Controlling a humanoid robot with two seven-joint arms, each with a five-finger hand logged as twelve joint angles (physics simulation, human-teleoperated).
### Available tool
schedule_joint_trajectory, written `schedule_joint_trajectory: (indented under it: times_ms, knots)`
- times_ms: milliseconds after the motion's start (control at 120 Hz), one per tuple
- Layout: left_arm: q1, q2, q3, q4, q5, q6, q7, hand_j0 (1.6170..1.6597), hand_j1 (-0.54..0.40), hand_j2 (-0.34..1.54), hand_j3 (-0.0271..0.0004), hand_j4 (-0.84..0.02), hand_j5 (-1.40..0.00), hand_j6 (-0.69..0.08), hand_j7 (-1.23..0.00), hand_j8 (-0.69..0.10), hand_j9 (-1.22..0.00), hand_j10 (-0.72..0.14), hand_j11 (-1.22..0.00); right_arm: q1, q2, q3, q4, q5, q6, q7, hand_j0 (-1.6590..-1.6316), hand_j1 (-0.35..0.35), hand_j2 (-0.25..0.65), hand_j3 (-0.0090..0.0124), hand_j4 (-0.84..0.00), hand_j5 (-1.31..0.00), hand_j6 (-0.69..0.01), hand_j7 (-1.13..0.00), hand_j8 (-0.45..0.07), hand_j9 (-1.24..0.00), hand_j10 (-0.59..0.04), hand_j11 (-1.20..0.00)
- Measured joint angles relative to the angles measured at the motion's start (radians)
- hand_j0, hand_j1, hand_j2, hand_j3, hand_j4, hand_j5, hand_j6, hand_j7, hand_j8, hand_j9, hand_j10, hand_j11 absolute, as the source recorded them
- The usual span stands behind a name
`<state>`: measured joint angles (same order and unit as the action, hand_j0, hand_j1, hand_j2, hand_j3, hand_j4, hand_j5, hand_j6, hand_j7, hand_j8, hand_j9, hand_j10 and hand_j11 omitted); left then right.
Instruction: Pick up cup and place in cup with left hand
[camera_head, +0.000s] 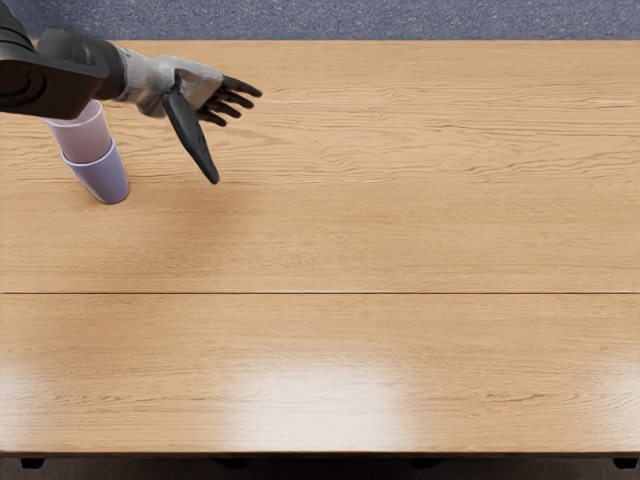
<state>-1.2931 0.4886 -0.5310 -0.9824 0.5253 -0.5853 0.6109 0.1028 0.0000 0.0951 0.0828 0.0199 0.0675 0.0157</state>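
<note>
Apparently nested as the task asks, a pale pink tapered cup (84, 137) sits in a lavender-blue tapered cup (102, 180) on the light wood-grained counter (400, 240), two cups in all. One black-and-grey left robot hand (190, 84) extends past them, fingers spread and empty, likely held clear so as to leave the upright pair undisturbed.
</note>
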Motion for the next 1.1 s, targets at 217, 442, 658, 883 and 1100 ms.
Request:
schedule_joint_trajectory:
  times_ms: [217,442,658,883,1100]
  knots:
    - [0.070,0.043,-0.002,-0.006,-0.365,-0.023,0.000,1.6581,0.332,0.00,0.0000,-0.016,-0.02,-0.016,-0.02,-0.016,-0.02,-0.015,-0.02,0.000,0.000,0.000,0.000,0.000,0.000,0.000,-1.6581,-0.349,0.000,0.0000,0.000,0.00,-0.001,0.00,0.000,0.00,0.000,0.00]
    - [0.309,0.227,-0.007,-0.171,-0.653,-0.026,0.000,1.6581,0.339,0.00,0.0000,-0.009,-0.01,-0.009,-0.01,-0.009,-0.01,-0.009,-0.01,0.000,0.000,0.000,0.000,0.000,0.000,0.000,-1.6581,-0.349,0.000,0.0000,0.000,0.00,-0.001,0.00,0.000,0.00,0.000,0.00]
    - [0.379,0.449,-0.010,-0.267,-0.714,-0.026,0.000,1.6581,0.344,0.00,0.0000,-0.004,-0.01,-0.003,-0.01,-0.003,-0.01,-0.003,-0.01,0.000,0.000,0.000,0.000,0.000,0.000,0.000,-1.6581,-0.349,0.000,0.0000,0.000,0.00,-0.001,0.00,0.000,0.00,0.000,0.00]
    - [0.425,0.570,-0.010,-0.289,-0.721,-0.027,0.000,1.6581,0.346,0.00,0.0000,-0.001,0.00,-0.001,0.00,-0.001,0.00,-0.002,0.00,0.000,0.000,0.000,0.000,0.000,0.000,0.000,-1.6581,-0.349,0.000,0.0000,0.000,0.00,0.000,0.00,0.000,0.00,0.000,0.00]
    - [0.431,0.630,-0.010,-0.289,-0.721,-0.027,0.000,1.6581,0.346,0.00,0.0000,-0.001,0.00,0.000,0.00,-0.001,0.00,-0.001,0.00,0.000,0.000,0.000,0.000,0.000,0.000,0.000,-1.6581,-0.349,0.000,0.0000,0.000,0.00,0.000,0.00,0.000,0.00,0.000,0.00]
